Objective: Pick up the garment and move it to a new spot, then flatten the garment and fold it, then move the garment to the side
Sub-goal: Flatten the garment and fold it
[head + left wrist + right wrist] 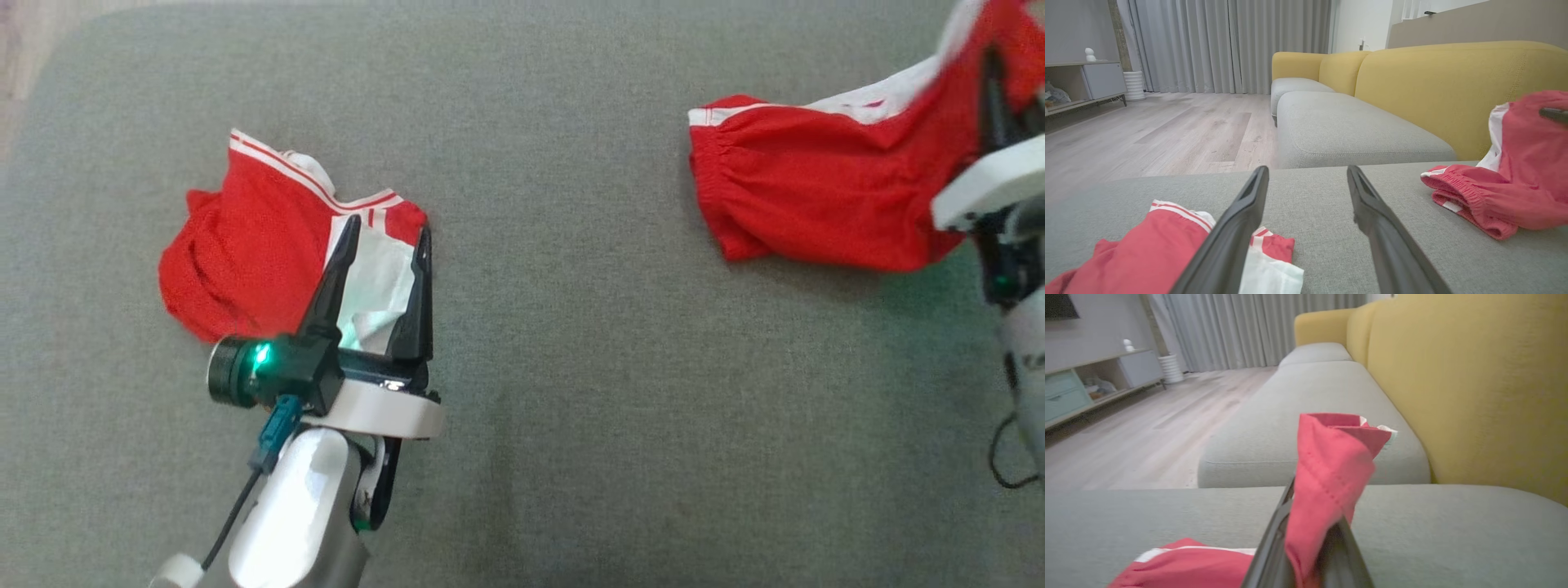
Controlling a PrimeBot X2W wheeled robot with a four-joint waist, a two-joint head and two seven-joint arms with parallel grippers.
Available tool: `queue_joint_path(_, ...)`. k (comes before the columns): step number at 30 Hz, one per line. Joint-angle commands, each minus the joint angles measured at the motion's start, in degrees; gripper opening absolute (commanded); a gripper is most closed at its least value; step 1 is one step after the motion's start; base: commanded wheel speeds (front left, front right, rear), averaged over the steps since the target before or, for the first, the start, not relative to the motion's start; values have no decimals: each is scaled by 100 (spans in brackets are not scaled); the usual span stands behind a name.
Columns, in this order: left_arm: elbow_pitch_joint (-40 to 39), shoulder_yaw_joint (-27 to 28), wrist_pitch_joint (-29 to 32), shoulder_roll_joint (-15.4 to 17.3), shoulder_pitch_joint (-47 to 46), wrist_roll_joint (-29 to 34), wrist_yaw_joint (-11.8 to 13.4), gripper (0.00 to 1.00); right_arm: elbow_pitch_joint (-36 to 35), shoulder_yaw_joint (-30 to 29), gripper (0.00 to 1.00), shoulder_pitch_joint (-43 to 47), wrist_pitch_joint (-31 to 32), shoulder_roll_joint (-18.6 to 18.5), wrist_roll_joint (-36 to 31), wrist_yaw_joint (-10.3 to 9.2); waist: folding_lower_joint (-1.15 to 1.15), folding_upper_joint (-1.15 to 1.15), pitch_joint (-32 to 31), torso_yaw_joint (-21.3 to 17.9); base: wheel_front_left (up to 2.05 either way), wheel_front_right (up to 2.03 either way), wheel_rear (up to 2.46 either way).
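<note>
A red garment (816, 188) with white trim hangs at the far right of the grey cushion (571, 392). Its upper end is lifted and its elastic waistband end rests on the cushion. My right gripper (992, 65) is shut on that lifted fold, and in the right wrist view the red cloth (1335, 457) stands pinched between my right gripper (1310, 506) fingers. A second red and white garment (245, 253) lies crumpled at the left. My left gripper (389, 226) hovers open over its white panel with nothing between the fingers. The left wrist view shows the crumpled garment (1139, 249) below the left gripper (1307, 169).
A yellow sofa backrest (1453, 90) rises behind the cushion. Another grey seat (1331, 130) continues beyond it. Wooden floor (1167, 130), grey curtains (1229, 45) and a low cabinet (1086, 81) lie past the cushion's far edge.
</note>
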Motion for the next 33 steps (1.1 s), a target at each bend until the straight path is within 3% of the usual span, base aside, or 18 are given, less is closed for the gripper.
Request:
queue_joint_path(1, -170, 223, -29, 66, 1, -5, 4, 100, -264, 231, 0, 29, -78, 30, 121, -4, 1, 0, -67, 34, 0, 0, 0)
queue_joint_path(8, -197, 227, -29, 72, 125, -32, 17, 100, -567, 1123, 0, 81, -134, 52, 553, -4, 1, 0, -152, 171, 0, 0, 0)
queue_joint_path(25, -183, 231, -29, 78, 181, -61, 55, 100, -531, 2745, 0, 162, -160, -39, 1224, -4, 1, 0, -221, 381, 0, 0, 0)
queue_joint_path(31, -163, 204, -29, 77, 169, -69, 64, 100, -365, 3891, 0, 241, 211, -22, 1325, -4, 1, 0, -266, 352, 0, 0, 0)
queue_joint_path(32, -158, 207, -29, 81, 171, -70, 69, 100, -337, 4040, 33, 249, 240, -39, 1333, -4, 1, 0, -285, 331, 0, 0, 0)
queue_joint_path(33, -155, 209, -29, 85, 177, -73, 68, 100, -313, 4161, 100, 256, 238, -49, 1350, -4, 1, 0, -308, 304, 0, 0, 0)
